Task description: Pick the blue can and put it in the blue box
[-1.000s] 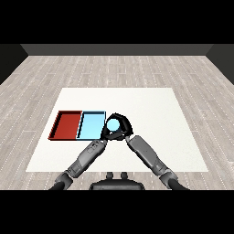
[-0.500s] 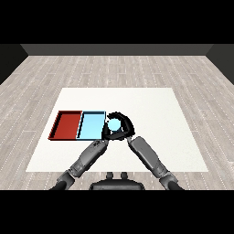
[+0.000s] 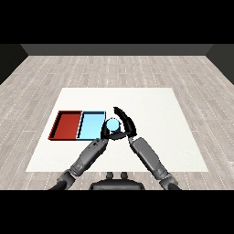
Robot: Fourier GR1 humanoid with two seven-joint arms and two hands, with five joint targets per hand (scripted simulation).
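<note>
Blue can [image 3: 113, 124] is up on the left hand, the right hand's black fingers open and clear of it, and it sits right at the near right corner of the light blue tray [image 3: 90, 124], seemingly just off that edge rather than inside it. Alongside, the red tray [image 3: 66, 124] lies touching the blue one on its left, both on the white tabletop [image 3: 151, 105]. Down low, the left hand [image 3: 104, 133] is tucked in just beside the can, under it, and I cannot tell whether its fingers are spread or curled.
</note>
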